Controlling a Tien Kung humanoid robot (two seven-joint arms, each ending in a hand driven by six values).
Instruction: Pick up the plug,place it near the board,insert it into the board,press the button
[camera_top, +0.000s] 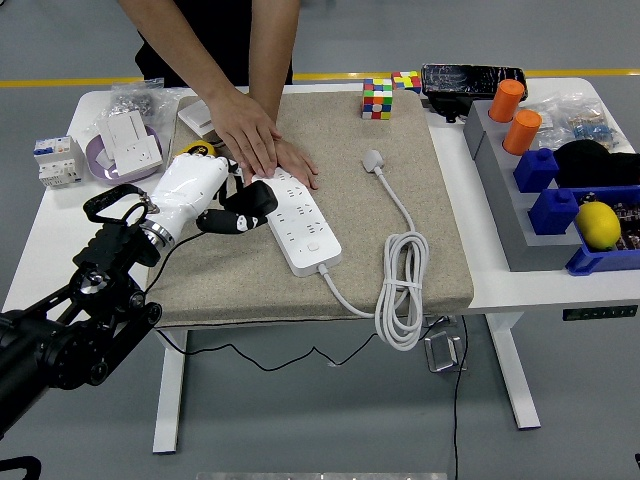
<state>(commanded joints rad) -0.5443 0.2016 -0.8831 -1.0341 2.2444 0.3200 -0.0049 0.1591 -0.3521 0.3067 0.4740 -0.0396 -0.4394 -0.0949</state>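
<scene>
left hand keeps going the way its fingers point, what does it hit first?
Most likely the power strip: the left hand points right, the black plug it holds already at the strip's left edge. The person's hand rests on the strip's far end, just beyond. Height above the strip is unclear.

Plug left of board, apart.

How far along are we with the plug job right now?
Partly done. The plug is picked up. The left hand holds it and hovers at the power strip's left edge. A person's hand presses the strip's far end. Insertion and button press remain.
</scene>
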